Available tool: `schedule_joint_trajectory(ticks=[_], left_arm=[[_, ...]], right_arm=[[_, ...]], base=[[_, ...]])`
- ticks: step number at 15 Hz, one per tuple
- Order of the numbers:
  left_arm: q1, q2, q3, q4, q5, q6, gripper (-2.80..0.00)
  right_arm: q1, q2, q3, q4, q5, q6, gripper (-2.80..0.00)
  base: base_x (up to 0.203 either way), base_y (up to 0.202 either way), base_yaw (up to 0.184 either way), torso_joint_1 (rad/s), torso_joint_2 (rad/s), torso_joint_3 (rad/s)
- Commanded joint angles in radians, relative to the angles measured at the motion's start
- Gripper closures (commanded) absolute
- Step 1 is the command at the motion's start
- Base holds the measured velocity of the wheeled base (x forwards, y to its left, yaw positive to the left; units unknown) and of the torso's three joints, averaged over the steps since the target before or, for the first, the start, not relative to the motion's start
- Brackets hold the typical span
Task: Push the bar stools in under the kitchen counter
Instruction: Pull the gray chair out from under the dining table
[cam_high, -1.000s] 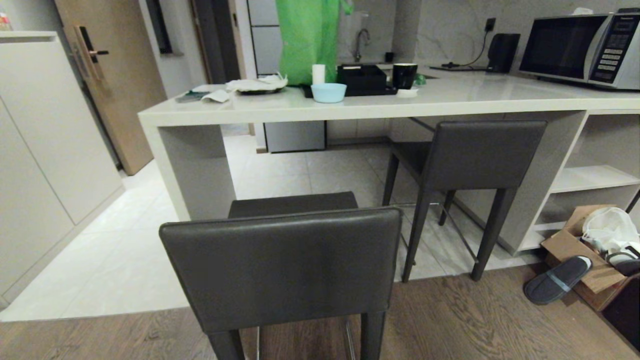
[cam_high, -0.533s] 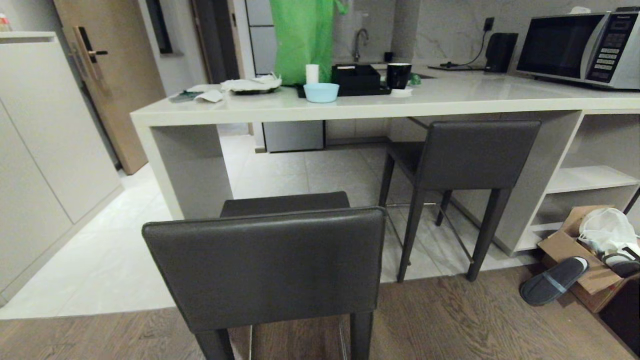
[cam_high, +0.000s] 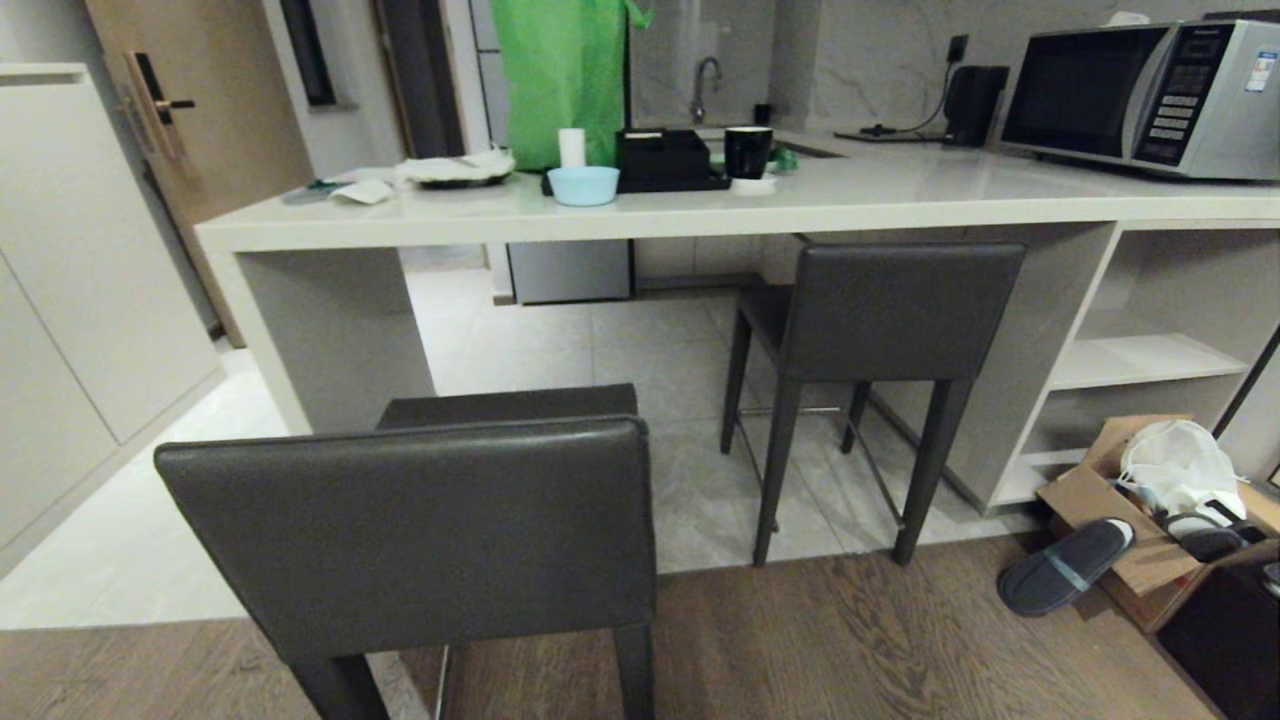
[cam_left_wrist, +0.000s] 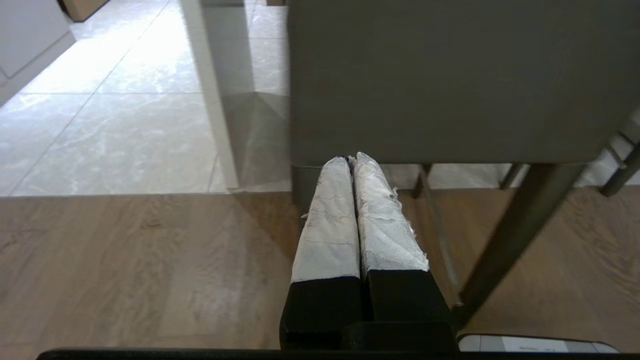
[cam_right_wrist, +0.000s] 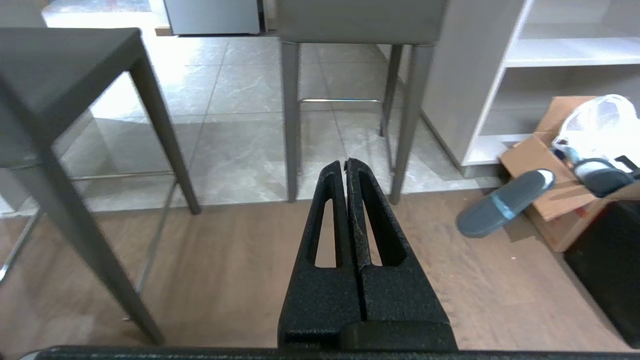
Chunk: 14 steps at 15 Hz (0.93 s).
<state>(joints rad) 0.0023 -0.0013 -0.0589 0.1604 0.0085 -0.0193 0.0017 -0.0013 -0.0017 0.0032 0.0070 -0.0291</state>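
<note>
PROGRESS: partial | FAR dark grey-brown leather-like bar stool (cam_high: 880, 330): seat already under thick off-white glossy stone-like worktop (cam_high: 900, 195) | NEAR matching stool (cam_high: 420, 530): well clear, on wood floor, left to push | left pincer (cam_left_wrist: 352, 162): closed, empty, near backrest | right pincer (cam_right_wrist: 346, 165): closed, empty.

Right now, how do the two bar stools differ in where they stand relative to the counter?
The far stool has its seat tucked under the kitchen counter, backrest close to the edge; the near stool stands clear of it, seat fully exposed. The far stool's legs rest on the pale tiles; the near stool's back legs are on the wood floor. Both match: dark backrest, square seat, slim dark legs, backs toward the robot.
</note>
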Motion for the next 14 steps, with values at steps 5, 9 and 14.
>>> schedule_joint_trajectory(ticks=[5, 9, 14], left_arm=[[-0.001, 0.001, 0.001, 0.001, 0.001, -0.001, 0.0], [-0.001, 0.001, 0.001, 0.001, 0.001, -0.001, 0.0], [-0.001, 0.001, 0.0, 0.001, 0.001, -0.001, 0.0]], right_arm=[[0.0, 0.001, 0.0, 0.0, -0.001, 0.0, 0.0], [0.0, 0.001, 0.0, 0.0, -0.002, 0.0, 0.0], [0.0, 0.001, 0.0, 0.0, -0.002, 0.0, 0.0]], base=[[0.0, -0.195, 0.002, 0.002, 0.0, 0.003], [0.0, -0.194, 0.001, 0.002, 0.0, 0.003], [0.0, -0.195, 0.001, 0.002, 0.0, 0.001]])
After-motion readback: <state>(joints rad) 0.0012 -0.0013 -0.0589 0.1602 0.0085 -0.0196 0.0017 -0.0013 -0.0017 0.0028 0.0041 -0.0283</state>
